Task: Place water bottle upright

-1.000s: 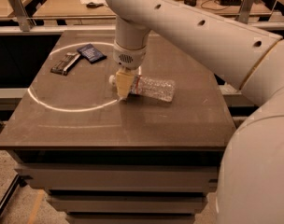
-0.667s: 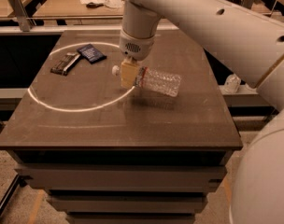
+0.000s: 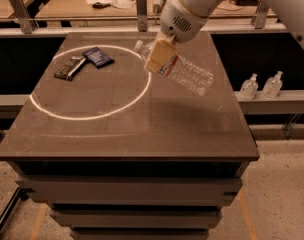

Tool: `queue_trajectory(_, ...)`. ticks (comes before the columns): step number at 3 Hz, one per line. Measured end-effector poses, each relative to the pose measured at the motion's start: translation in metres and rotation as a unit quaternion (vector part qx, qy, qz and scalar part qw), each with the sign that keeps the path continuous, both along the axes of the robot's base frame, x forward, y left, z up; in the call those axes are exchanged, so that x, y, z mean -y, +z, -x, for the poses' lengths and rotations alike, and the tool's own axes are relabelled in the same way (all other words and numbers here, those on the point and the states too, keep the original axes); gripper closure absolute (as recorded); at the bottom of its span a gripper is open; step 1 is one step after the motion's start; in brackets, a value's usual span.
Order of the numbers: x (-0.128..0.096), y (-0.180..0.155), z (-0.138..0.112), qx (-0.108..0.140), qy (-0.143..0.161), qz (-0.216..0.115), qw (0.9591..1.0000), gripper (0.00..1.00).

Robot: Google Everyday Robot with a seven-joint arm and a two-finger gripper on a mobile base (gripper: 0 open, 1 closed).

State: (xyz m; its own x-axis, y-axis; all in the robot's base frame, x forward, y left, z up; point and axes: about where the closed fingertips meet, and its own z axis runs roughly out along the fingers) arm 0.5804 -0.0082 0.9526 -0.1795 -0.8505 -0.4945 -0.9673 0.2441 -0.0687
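Gripper sits over the back-centre of the table, tan fingers clamped on the water bottle near its neck, just by the red-and-white label. White arm comes in from top right. Bottle not upright: it's slanted, white cap pointing back-left, base pointing front-right. It looks lifted clear of the tabletop, with a soft shadow on the surface below it. Neck end is over the right edge of the white ring marked on the table; the body hangs outside the ring. Inside the ring, back-left: a dark blue packet and a snack bar just beside it, both flat and well apart from the bottle. Off the table, on the ledge to the right: two small pump bottles standing side by side.
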Motion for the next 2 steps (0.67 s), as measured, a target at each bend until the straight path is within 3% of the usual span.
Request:
queue_trajectory(1,0.014,0.017,0.004,0.014,0.002,-0.109,0.994,1.0)
queue_trajectory(2,0.025,0.036,0.009,0.015,0.006,-0.227,0.9738,1.0)
